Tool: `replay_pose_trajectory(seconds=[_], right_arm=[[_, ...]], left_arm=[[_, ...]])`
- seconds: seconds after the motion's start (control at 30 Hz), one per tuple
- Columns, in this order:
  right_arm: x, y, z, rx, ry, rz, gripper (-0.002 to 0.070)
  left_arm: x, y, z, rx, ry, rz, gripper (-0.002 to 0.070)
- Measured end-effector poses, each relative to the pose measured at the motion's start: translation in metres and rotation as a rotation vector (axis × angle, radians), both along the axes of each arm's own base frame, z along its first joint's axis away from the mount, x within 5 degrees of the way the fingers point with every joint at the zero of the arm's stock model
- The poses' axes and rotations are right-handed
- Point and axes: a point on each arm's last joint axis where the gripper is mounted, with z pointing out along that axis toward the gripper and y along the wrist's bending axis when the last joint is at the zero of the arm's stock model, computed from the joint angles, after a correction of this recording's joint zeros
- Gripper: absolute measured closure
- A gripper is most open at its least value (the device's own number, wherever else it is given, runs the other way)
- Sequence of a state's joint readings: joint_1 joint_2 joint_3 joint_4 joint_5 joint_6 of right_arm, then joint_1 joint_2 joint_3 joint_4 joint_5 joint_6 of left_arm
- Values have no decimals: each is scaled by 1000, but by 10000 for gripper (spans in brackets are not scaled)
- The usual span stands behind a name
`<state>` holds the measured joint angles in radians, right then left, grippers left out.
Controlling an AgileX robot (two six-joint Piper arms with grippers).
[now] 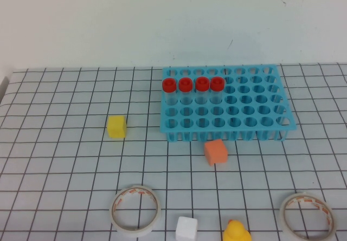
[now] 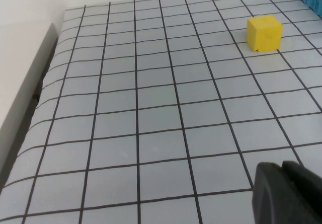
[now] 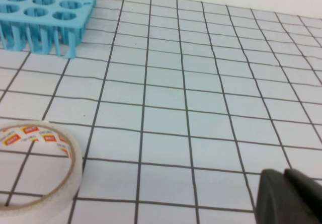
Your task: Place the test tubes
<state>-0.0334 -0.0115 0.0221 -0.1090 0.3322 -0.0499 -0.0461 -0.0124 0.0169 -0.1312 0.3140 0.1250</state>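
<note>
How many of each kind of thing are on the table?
Test tubes: 4
Rack: 1
Cubes: 3
Tape rolls: 2
Duck: 1
Total: 11
Left end effector, shut, above the table's left side; right end effector, shut, above its right side.

rack (image 1: 238,128): plastic, glossy | tube caps (image 1: 202,83): plastic, smooth | tape roll (image 1: 135,229): papery, matt | tabletop (image 1: 65,160): smooth, matt

Four red-capped clear test tubes (image 1: 202,83) stand upright, side by side, at back-left corner of perforated blue plastic rack (image 1: 260,123). Rack sits right of centre, near worktop's far edge.
</note>
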Motion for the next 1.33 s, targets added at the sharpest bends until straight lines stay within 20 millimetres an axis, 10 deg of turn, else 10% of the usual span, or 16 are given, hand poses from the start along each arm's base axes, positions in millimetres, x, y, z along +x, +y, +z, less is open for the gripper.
replay_pose_trajectory(seconds=[1.33], right_arm=[[0, 0, 0, 14, 1, -3, 678]], left_arm=[[0, 0, 0, 0, -2, 0, 675]])
